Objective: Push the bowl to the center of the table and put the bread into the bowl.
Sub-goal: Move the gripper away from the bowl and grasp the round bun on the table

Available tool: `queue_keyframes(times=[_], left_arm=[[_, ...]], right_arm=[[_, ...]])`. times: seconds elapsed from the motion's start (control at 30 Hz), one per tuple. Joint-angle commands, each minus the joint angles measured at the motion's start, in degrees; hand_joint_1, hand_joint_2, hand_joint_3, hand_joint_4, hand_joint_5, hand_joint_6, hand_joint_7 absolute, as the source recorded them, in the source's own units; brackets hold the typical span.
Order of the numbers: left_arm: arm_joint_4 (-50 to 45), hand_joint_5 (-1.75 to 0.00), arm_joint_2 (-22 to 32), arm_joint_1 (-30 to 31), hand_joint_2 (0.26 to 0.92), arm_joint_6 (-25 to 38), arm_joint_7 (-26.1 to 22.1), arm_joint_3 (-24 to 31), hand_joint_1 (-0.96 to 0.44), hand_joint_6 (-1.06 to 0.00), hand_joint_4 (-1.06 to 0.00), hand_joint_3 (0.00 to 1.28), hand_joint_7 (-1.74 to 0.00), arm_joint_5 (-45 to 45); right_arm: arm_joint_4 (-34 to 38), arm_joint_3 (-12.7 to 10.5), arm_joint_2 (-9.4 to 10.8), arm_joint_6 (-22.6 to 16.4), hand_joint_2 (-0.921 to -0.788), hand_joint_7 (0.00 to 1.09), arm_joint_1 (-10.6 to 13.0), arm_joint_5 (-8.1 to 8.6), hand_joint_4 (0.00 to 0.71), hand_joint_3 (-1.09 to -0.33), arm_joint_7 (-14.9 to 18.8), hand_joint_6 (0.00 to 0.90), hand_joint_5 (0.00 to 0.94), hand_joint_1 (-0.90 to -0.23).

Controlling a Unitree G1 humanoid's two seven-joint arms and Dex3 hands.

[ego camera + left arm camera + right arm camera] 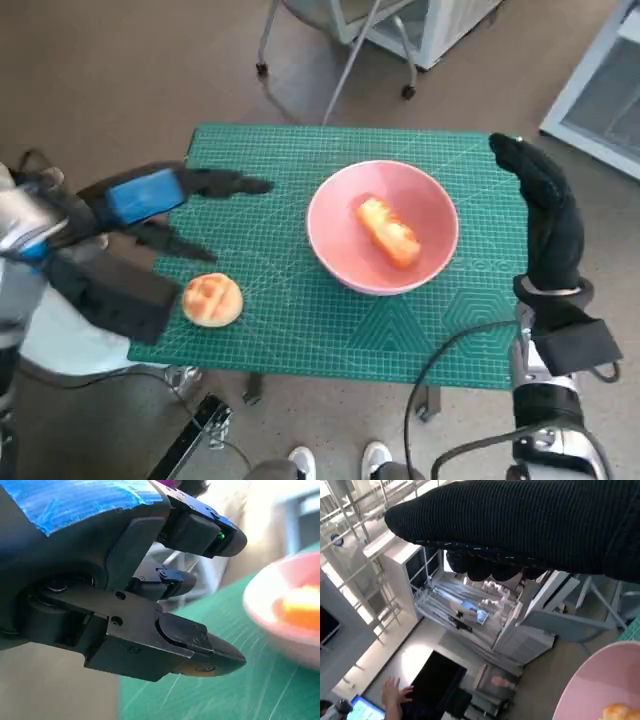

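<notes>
A pink bowl (330, 225) stands right of the middle of the green mat (290, 320); a long golden bread (388, 231) lies inside it. A round bun (212, 299) sits on the mat near its front left edge. My left hand (150, 200) hovers above the mat's left side, just behind the bun, fingers spread and holding nothing. My gloved right hand (545, 205) stands at the mat's right edge, beside the bowl, holding nothing. In the left wrist view my left hand (150, 605) shows with the bowl (270, 615) blurred beyond. The right wrist view catches the bowl's rim (600, 685) and bread (620, 712).
A wheeled chair base (340, 50) and a white cabinet (600, 90) stand behind the table. A person's shoes (340, 462) show at the front edge, cables hang there. The right wrist view shows shelving (470, 605) and a person's hand (395, 692).
</notes>
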Motion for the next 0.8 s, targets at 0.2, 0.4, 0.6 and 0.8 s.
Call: queue_keyframes(times=[0.2, 0.4, 0.6, 0.8], left_arm=[[-8.8, 0.0, 2.6, 10.1, 0.789, 4.0, -1.0, 4.9, 0.04, -0.49, -0.4, 0.0, -0.02, -0.2], [-9.5, 0.0, 2.3, 13.2, 0.78, 3.6, 0.3, 4.8, 0.03, -0.49, -0.4, 0.0, -0.02, 1.2], [-8.3, 0.0, 1.5, 14.0, 0.777, 3.4, 0.7, 3.2, 0.01, -0.49, -0.4, 0.0, -0.01, 2.9], [-6.1, 0.0, 0.6, 13.7, 0.78, 3.0, 1.0, 0.8, -0.01, -0.49, -0.4, 0.0, -0.01, 4.7]], right_arm=[[0.8, 0.8, 1.2, 1.2, -0.921, 0.78, -0.1, 0.47, 0.344, -0.749, 1.5, 0.056, 0.004, -0.571], [0.6, 1.0, 1.4, 1.7, -0.921, 0.8, -0.3, 0.99, 0.343, -0.753, 2.4, 0.045, 0.003, -0.577], [0.1, 1.2, 1.6, 2.4, -0.921, 0.82, -0.3, 1.53, 0.342, -0.746, 3.2, 0.033, 0.002, -0.577], [-1.0, 1.3, 1.5, 3.0, -0.921, 0.85, 0.2, 1.71, 0.341, -0.744, 3.5, 0.023, 0.002, -0.569]])
